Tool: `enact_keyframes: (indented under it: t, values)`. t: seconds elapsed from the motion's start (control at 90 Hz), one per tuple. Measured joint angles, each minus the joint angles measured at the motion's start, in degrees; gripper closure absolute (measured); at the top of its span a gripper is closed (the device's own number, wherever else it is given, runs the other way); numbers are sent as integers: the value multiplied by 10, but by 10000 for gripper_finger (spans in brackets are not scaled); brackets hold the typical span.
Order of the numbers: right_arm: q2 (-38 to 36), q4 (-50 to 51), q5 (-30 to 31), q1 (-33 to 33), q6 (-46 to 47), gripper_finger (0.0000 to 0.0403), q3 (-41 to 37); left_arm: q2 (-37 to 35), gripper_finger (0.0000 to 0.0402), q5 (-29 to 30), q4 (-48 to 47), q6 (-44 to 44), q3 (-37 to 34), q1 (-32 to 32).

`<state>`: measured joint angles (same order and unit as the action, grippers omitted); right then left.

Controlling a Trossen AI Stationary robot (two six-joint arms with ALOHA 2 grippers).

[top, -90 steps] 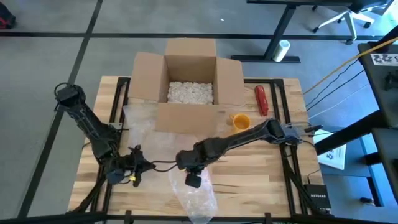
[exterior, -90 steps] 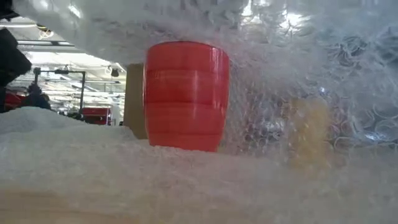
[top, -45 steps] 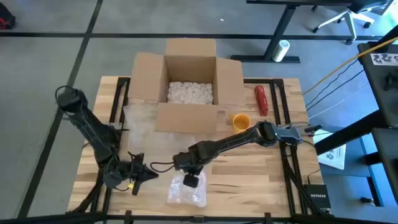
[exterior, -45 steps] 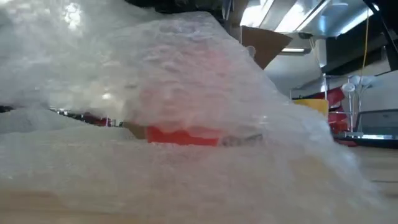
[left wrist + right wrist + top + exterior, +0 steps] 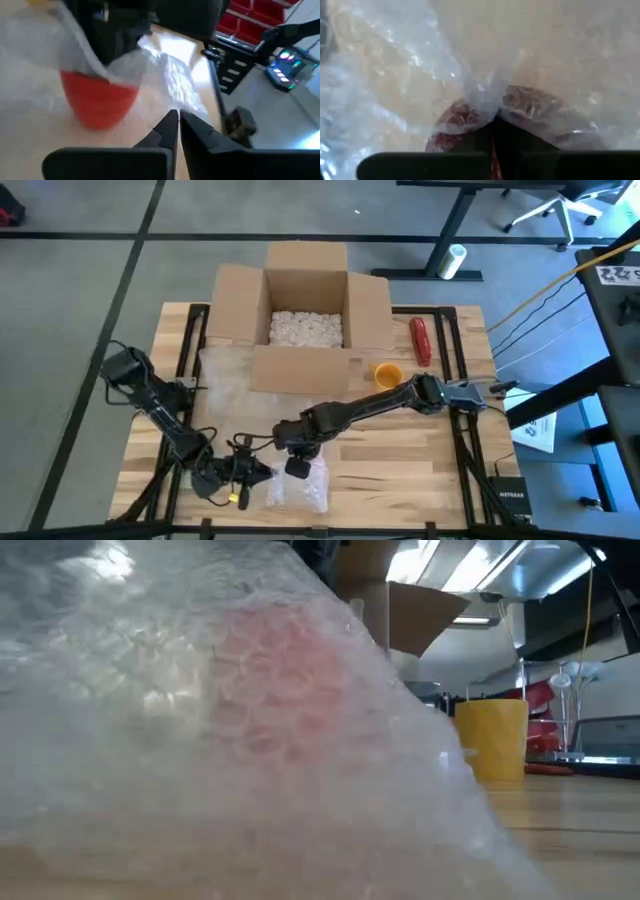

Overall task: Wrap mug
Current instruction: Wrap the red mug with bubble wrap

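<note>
Wrap now lies over the red mug [image 5: 100, 102], where a second ago the sheet was lifted and the cup stood bare at table height; half a second back only its base peeked out. That suggests the first fold is made, with tucking and rolling left to do. Going left to right: the left gripper [image 5: 243, 471], fingers pressed together on nothing, has slid in from farther out and sits just beside the bundle's left flank. The bubble wrap [image 5: 300, 485] rests right of it, the mug a pink blur beneath in the low view. The right gripper [image 5: 297, 467] hangs directly over the bundle, pinching a gather of film, though the wrist view is murky and its hold on the mug's rim cannot be ruled out. Beyond it, a yellow cup stands to the right and the cardboard box [image 5: 305, 315] straight behind the bundle. The near table edge [image 5: 330, 523] lies close below the bundle, so open room is mostly rightward.
</note>
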<state>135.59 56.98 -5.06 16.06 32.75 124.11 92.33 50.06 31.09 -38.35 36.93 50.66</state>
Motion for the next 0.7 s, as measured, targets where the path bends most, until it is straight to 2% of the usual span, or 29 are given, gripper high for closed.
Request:
enact_keyframes:
  t: [0.278, 0.5, 0.611, 0.7]
  values:
    - [-2, 20, -29, 1, 2, 403, 0, 9, 402, 3, 0, 49, 25, -58]
    - [-38, 77, -44, 9, 19, 403, 0, 9, 402, 0, -1, 54, 26, -81]
    - [-61, 102, -17, 18, 33, 403, 0, 9, 402, 0, -3, 54, 26, -88]
    - [-80, 108, 34, 27, 43, 403, 0, 9, 402, -1, -5, 56, 26, -96]
